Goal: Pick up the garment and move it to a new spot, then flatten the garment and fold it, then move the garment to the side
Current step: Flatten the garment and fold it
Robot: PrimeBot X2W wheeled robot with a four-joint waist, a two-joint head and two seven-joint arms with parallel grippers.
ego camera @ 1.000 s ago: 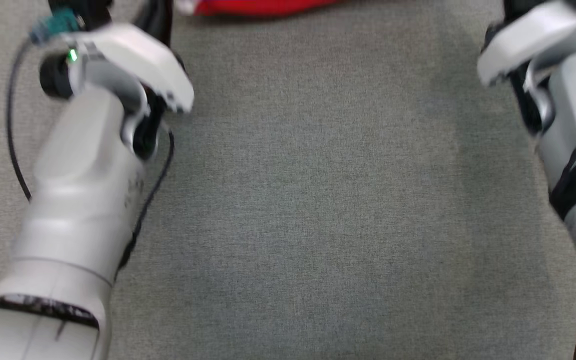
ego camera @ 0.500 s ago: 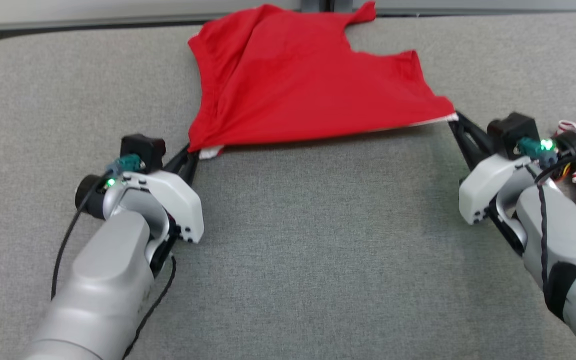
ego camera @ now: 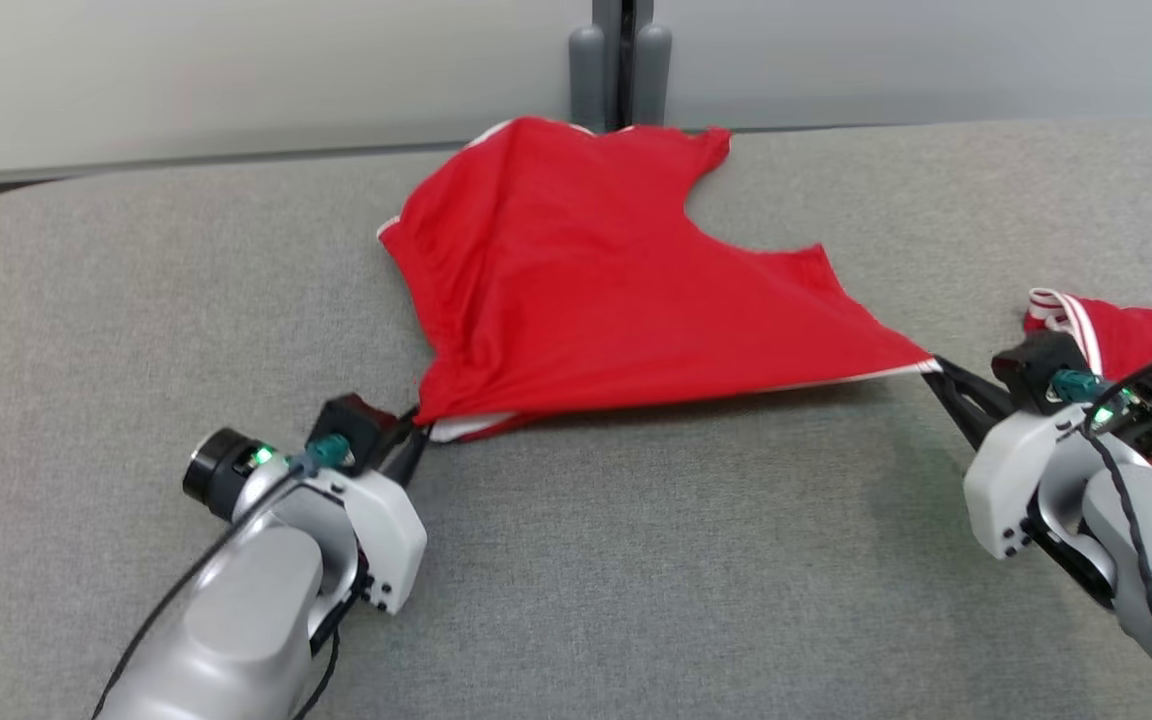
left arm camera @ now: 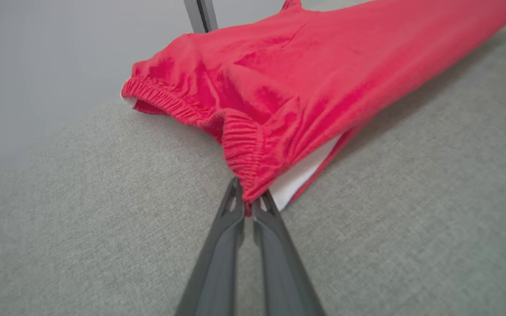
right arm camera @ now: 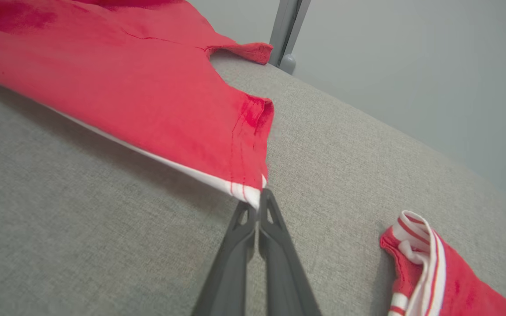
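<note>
Working on the grey padded surface (ego camera: pixel 636 580), pale wall beyond, grey post (ego camera: pixel 621 60) at the far edge, centre. Red garment (ego camera: pixel 596 300) spread over the middle-to-far area: far part lying on the surface, near edge lifted and stretched left to right between the two arms. Looks like shorts, with gathered elastic waistband at the left corner and a white-trimmed hem at the right. Second red-and-white piece (ego camera: pixel 1151 345) bunched at far right, just beside the right arm, apart from the held one.

Reads as the flatten step. Advice:
- Draw both corners toward the near side at one rate, with even tension for a straight near edge.
- Stay low, to slide the far part flat rather than flip it.
- Take out the gathers near the left corner by easing left a touch.
- Lower onto the surface before letting go, and avoid the right-hand pile.

Left gripper (left arm camera: pixel 247 206): fingers (left arm camera: pixel 222 245) closed to a sliver, pinching bunched waistband at the very tips, white lining poking out beside. Right gripper (right arm camera: pixel 259 204): fingers (right arm camera: pixel 235 250) pressed together, nipping the white-edged hem corner at the tips. Thin bite on both — likely to slip under a hard pull.
</note>
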